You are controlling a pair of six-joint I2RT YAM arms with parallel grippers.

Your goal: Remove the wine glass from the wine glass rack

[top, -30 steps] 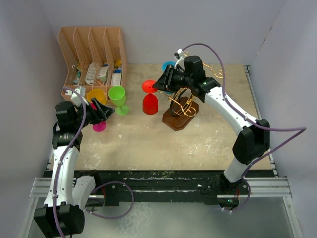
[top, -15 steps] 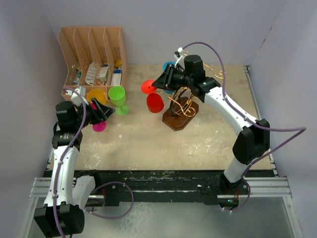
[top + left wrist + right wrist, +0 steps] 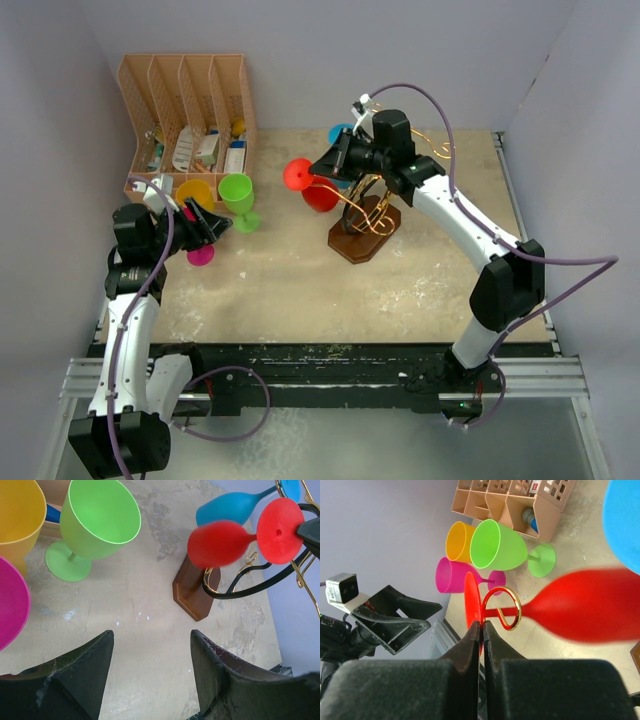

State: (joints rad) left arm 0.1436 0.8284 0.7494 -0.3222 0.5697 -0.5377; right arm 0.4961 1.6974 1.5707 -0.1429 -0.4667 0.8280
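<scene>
while the right tool [image 3: 480,630] is clenched on the thin foot of the red wine glass [image 3: 590,612], i see the glass lying almost level in the air, its bowl pointing away from the fingers toward the rack [image 3: 362,240]. a gold curl of the rack crosses the stem in the right wrist view; whether the glass is free of the wire i cannot tell. the left tool [image 3: 151,637] hangs released over the tabletop [image 3: 145,595], near the pink glass [image 3: 10,605].
</scene>
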